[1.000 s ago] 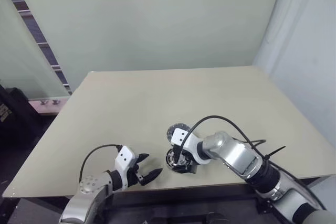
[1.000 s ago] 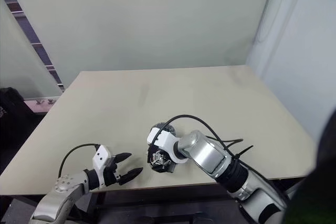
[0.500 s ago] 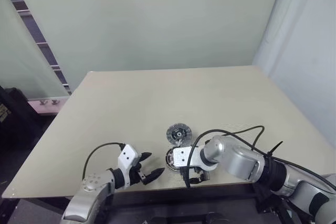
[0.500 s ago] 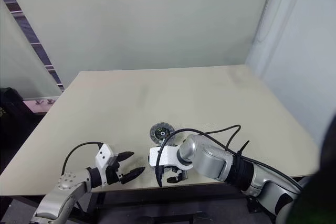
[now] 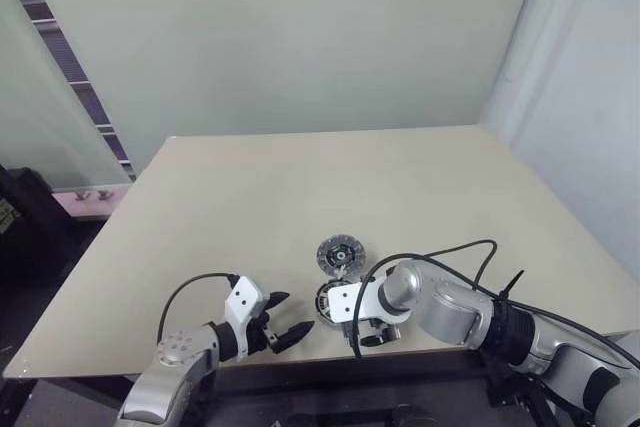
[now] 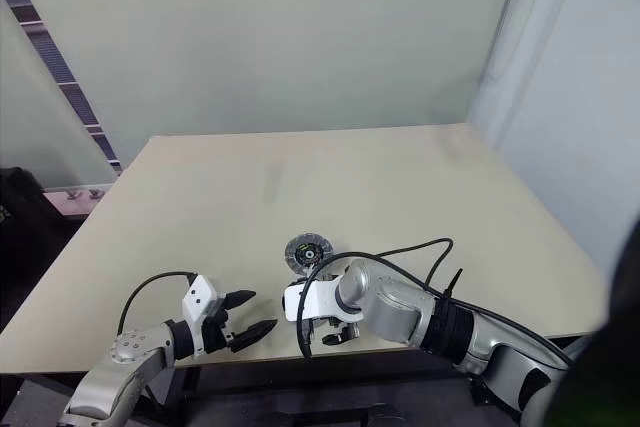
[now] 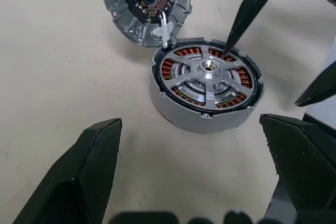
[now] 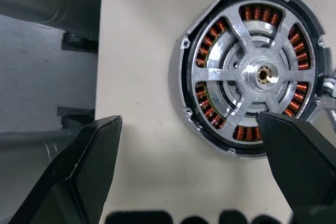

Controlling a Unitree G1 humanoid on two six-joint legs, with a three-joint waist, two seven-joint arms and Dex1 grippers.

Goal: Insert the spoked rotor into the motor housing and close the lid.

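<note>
Eye views: motor housing sitting near front edge of bench, lid lying just behind it; right gripper hanging over housing, partly hiding it; left gripper waiting apart, released

Left wrist: spoked rotor looking seated inside windings; lid leaning open against housing rim, underside up

Right wrist: right gripper spread wide, grasping nothing

Judging insert done, lid closing next: needing flip and centring; lid attachment unclear

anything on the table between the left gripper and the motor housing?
No. In the left wrist view, only bare table lies between the open left gripper and the motor housing, which already holds the spoked rotor.
</note>
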